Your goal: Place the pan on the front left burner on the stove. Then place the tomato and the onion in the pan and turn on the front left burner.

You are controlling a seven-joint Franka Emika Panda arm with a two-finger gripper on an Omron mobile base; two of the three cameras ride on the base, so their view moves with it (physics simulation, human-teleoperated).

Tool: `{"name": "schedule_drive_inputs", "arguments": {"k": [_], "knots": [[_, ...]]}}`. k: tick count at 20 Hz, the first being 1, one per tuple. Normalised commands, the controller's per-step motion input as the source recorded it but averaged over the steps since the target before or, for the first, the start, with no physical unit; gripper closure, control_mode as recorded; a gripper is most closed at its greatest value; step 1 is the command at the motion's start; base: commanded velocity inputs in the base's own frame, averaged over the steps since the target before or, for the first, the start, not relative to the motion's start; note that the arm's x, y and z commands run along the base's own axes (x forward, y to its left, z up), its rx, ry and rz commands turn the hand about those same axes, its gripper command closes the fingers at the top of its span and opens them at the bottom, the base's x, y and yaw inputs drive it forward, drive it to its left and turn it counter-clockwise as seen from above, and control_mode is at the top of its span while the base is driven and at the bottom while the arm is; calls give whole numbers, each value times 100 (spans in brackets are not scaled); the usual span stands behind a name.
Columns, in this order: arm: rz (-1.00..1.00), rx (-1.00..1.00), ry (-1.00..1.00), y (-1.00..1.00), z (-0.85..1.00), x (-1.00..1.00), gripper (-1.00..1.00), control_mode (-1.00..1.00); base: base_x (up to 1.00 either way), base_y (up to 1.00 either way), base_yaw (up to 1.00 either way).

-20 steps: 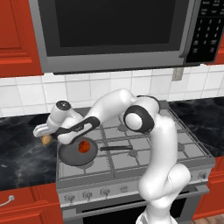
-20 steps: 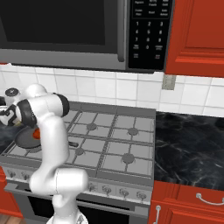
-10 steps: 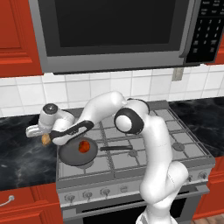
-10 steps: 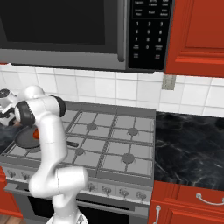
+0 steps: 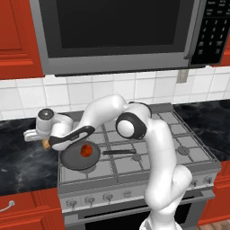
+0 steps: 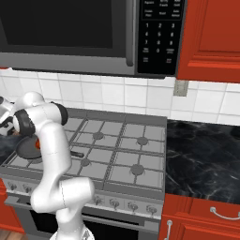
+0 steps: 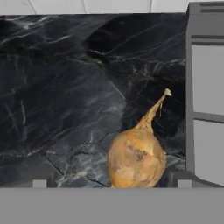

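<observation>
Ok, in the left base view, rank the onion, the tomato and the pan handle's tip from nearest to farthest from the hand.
1. The onion: on the dark counter left of the stove, right beneath the hand.
2. The tomato: inside the pan, to the right.
3. The pan handle's tip: farthest right, over the grates.

One pan [image 5: 80,155], one tomato [image 5: 84,152], one onion [image 7: 136,159], one stove [image 5: 179,134], one microwave [image 5: 121,31].

Arm: I have it swung far left from the base, elbow raised, forearm sloping low.
Gripper [image 7: 112,183]: my jaws stand wide apart, nothing between them.
Fingertips [image 7: 39,183]: empty.
</observation>
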Motion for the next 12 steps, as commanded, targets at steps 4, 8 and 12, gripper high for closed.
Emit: {"name": "schedule_drive_inputs", "arguments": {"k": [4,8,12], "knots": [[-6,0,2,-4,0,16,-100,-100,0,0,0],[-5,-1,4,-18,0,20,-100,-100,0,0,0],[-3,0,5,-18,-2,12,-100,-100,0,0,0]]}}
